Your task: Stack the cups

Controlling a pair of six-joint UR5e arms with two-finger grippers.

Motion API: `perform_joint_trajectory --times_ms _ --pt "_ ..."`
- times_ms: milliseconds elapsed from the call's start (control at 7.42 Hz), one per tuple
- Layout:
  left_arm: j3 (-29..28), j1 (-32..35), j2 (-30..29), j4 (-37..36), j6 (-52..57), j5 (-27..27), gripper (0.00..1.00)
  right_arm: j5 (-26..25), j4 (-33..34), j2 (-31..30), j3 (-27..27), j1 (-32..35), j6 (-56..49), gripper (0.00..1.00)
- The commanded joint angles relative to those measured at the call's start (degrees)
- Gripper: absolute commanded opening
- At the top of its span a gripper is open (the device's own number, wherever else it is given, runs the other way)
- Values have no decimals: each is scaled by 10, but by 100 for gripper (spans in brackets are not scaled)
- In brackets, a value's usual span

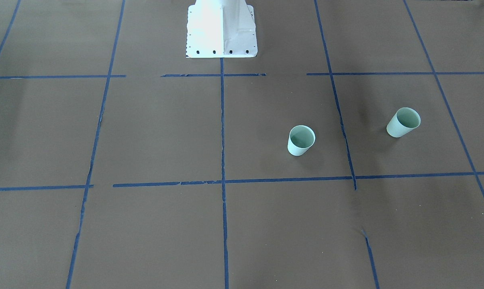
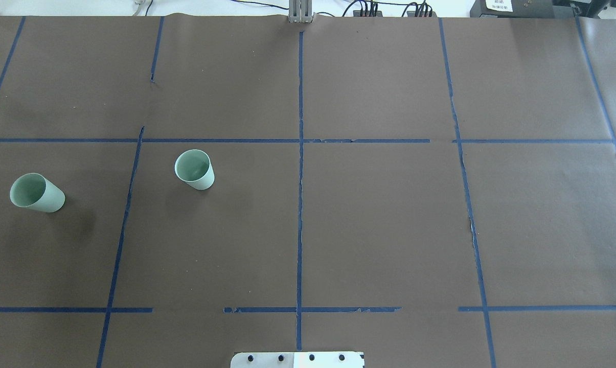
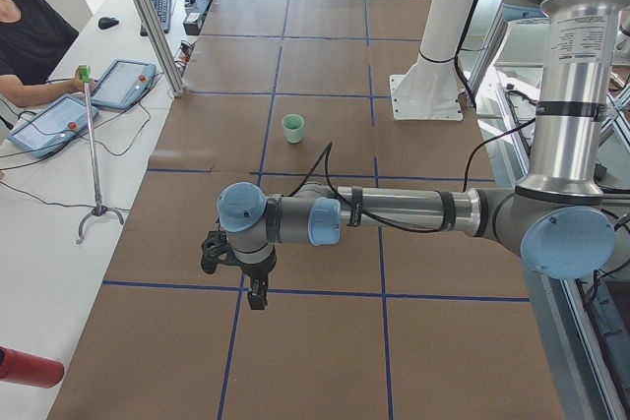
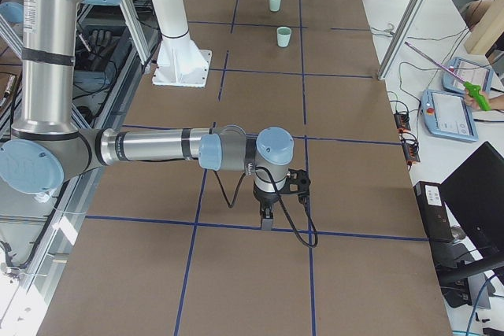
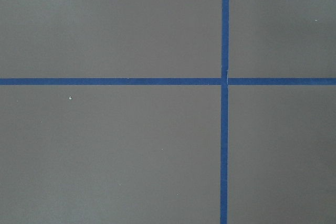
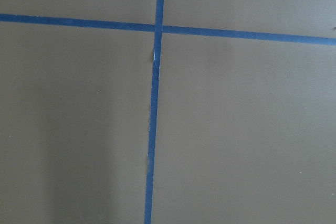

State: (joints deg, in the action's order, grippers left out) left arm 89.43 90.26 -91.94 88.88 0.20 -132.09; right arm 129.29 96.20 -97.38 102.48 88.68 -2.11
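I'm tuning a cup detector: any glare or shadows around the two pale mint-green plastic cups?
Front-facing view: the white metal robot base is blown out. Overhead view: the leftmost pale mint-green plastic cup has a soft dark shadow patch beside it, the other mint-green cup barely any. Wrist views: sharp, evenly lit.

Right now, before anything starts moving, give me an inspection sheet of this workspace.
Surface: brown paper with a blue tape grid.
Job's things: two mint-green cups, inner cup and outer cup, upright, apart, on the robot's left half.
Clutter: nothing seen.
Grippers: left gripper and right gripper hang over the table, away from the cups; jaws cannot be judged.
Cables: black cable loops beside the left gripper.
Surroundings: operator with teach pendants beside the table.
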Motion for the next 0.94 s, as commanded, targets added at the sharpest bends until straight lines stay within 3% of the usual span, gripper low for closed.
perform_joint_trajectory --times_ms 0,404,674,809 --pt "2 0 1 0 2 0 100 0 0 0 0 0 0 100" --pt "25 -3 -9 3 -1 0 100 0 0 0 0 0 0 100" --pt "64 -55 -11 3 -19 4 100 0 0 0 0 0 0 100" --pt "70 -93 -11 18 -101 4 100 0 0 0 0 0 0 100"
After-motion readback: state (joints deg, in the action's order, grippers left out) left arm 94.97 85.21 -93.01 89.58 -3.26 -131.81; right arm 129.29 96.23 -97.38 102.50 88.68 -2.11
